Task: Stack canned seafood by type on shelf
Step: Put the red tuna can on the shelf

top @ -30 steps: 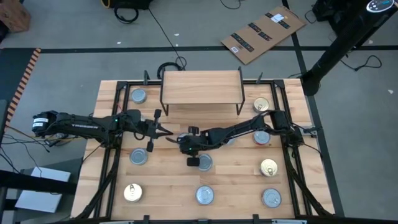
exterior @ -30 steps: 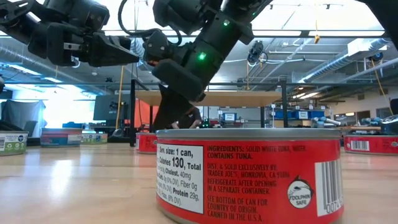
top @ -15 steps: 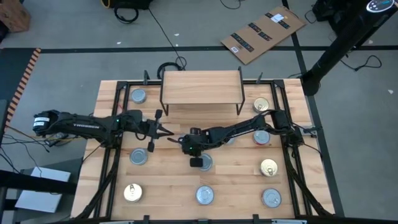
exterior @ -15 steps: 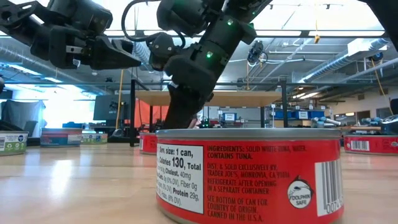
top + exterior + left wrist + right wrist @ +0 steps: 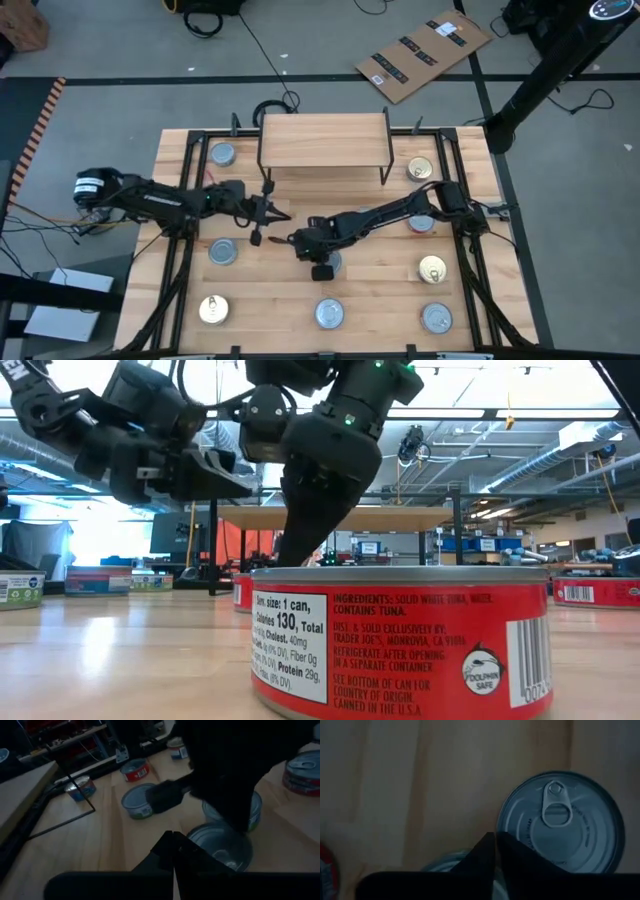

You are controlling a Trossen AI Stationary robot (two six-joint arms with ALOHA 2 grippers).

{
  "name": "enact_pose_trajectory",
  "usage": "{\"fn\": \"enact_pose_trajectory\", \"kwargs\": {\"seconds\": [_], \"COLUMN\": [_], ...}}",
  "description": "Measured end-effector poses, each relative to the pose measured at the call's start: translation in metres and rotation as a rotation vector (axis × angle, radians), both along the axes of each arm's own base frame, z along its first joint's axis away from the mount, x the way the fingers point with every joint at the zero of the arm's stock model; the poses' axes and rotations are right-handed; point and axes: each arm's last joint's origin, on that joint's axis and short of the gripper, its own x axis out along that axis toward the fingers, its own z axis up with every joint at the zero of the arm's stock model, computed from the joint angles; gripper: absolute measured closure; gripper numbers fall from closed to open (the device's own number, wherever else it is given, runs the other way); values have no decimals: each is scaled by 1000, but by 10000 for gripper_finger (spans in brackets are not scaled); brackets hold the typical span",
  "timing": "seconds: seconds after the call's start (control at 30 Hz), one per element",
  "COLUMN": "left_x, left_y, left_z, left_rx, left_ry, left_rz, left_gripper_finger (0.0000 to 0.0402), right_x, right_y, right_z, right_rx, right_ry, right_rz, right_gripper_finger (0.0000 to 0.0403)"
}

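Right up close in the low view sits a short round tin with a red label and a silver top [image 5: 400, 645], so big it is cut off at the bottom and hides much of the wooden table [image 5: 120, 660] behind it. More red tins show behind it, at its left edge and off to the right.

Behind that tin the right gripper [image 5: 300, 545] points down at the table. Where its tips end is hidden by the tin. From above, the right arm reaches in from the right side, bent low across the middle, and the right gripper [image 5: 318, 258] is over a silver-topped tin [image 5: 330, 262] that it mostly covers. Its own camera shows its two dark fingers [image 5: 485, 855] pressed together, tip to tip, with a plain silver tin with a pull ring [image 5: 560, 822] just past them. No tin is between them.

The left arm stretches in from the left. The left gripper [image 5: 272, 213] hangs above bare wood, fingers closed on nothing.

Other tins lie spread around the table. Farthest back stands the small light-wood shelf on thin black wire legs [image 5: 324, 138], its top bare
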Motion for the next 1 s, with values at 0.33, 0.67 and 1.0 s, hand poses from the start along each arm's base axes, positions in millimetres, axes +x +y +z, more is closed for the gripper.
{"fn": "enact_pose_trajectory", "kwargs": {"seconds": [0.33, 0.67, 1.0], "left_x": [7, 7, 7], "left_y": [1, 1, 1], "left_z": [-9, -9, -9], "left_rx": [2, 2, 3], "left_ry": [4, 3, 0], "left_rz": [-1, -1, -1], "left_gripper_finger": [397, 397, 397], "right_x": [-9, -12, -7], "right_y": [29, 38, 23], "right_z": [-3, -3, 8], "right_rx": [-13, -33, -118], "right_ry": [18, 16, -21], "right_rz": [-11, -4, -73], "right_gripper_finger": [390, 387, 359]}}
